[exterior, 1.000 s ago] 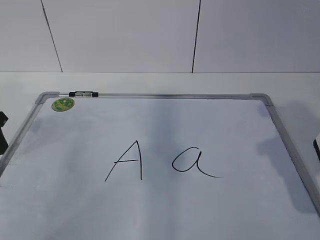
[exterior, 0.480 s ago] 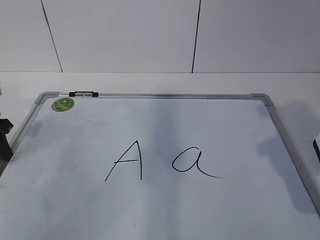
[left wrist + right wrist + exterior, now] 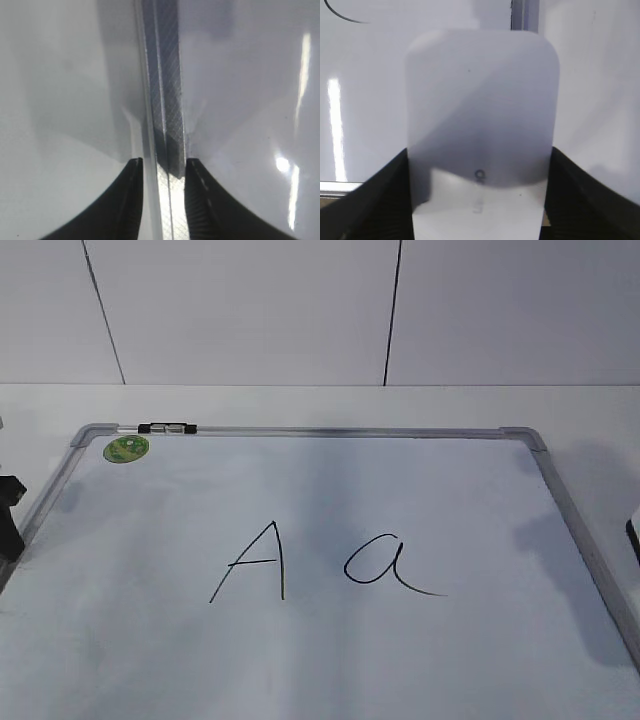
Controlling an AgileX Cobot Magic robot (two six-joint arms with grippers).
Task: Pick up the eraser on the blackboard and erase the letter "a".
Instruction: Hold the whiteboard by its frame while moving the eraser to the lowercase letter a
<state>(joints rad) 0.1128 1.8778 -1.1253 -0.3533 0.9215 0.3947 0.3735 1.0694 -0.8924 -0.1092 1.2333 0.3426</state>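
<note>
At the bottom of the right wrist view the eraser (image 3: pixel 481 125) is grasped between the right hand (image 3: pixel 479 200) jaws. It is best kept flat — then carried to the letter "a" (image 3: pixel 385 565) at centre frame. The left hand (image 3: pixel 163 195) straddles the blackboard (image 3: pixel 167 90) frame — half-closed, grip uncertain.

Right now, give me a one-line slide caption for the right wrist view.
Right gripper fingers flank the white eraser above the blackboard.

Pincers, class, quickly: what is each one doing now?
Left pincer: straddling the blackboard frame; grip cannot be told.
Right pincer: closed on the eraser.
</note>
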